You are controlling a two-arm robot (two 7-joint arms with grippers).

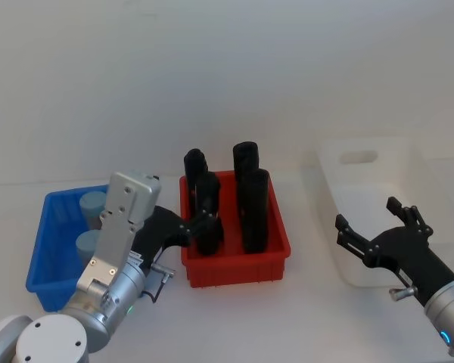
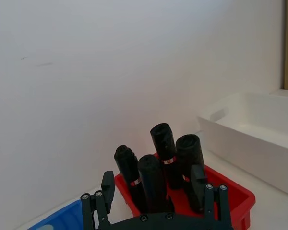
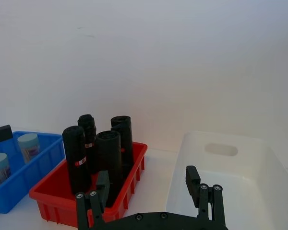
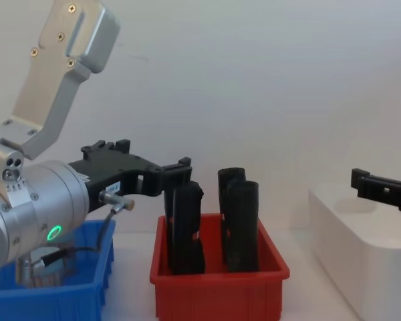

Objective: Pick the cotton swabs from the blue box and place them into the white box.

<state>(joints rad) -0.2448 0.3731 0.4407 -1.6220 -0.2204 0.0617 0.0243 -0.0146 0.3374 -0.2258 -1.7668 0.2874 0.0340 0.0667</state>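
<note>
The blue box (image 1: 49,265) sits at the table's left and holds two cotton swabs tubs, one at the back (image 1: 93,204) and one nearer (image 1: 87,243); the right wrist view shows them too (image 3: 29,143). My left gripper (image 1: 188,231) is open and hovers between the blue box and the red bin, level with the black rolls (image 4: 154,157). The white box (image 1: 408,174) stands at the right. My right gripper (image 1: 367,213) is open with nothing in it, hanging over that box's near left part (image 3: 148,184).
A red bin (image 1: 234,265) in the middle holds several tall black rolls (image 1: 253,208) standing upright, close to my left fingers. A white wall stands behind the table. Bare table lies in front of the bins.
</note>
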